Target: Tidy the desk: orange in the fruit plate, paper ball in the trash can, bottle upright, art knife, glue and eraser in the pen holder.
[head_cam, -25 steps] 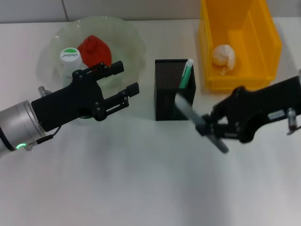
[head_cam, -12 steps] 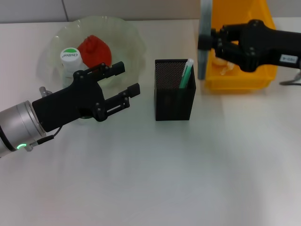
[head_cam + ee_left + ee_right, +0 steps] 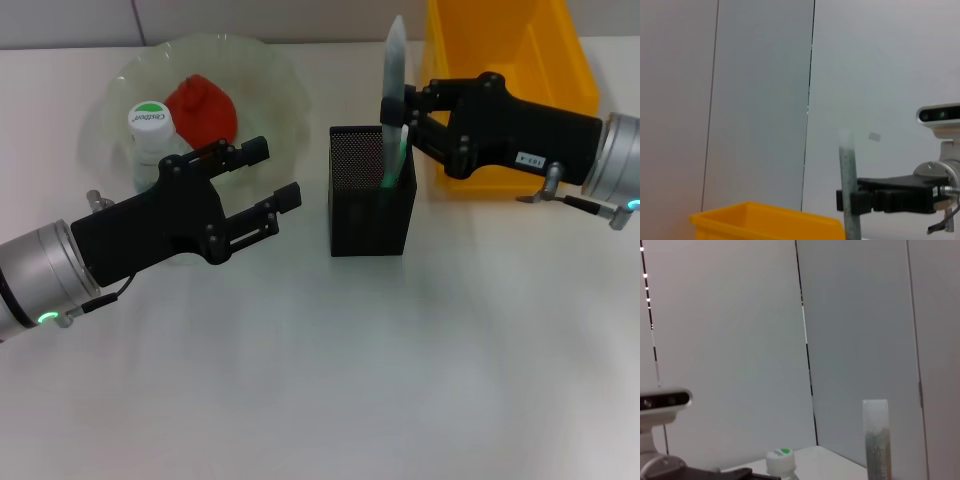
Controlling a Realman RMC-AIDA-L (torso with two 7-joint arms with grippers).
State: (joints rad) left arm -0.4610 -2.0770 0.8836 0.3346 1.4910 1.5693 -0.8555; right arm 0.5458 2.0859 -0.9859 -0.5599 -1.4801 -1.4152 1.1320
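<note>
White desk, upright grey art knife

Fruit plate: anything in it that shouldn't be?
No. The white bottle with a green logo on its cap stands upright on the desk, in front of the fruit plate with the red-orange fruit. Nothing is spilled or damaged.

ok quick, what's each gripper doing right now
Left gripper: open, empty, near the fruit plate.
Right gripper: shut on the art knife, above the pen holder.
</note>
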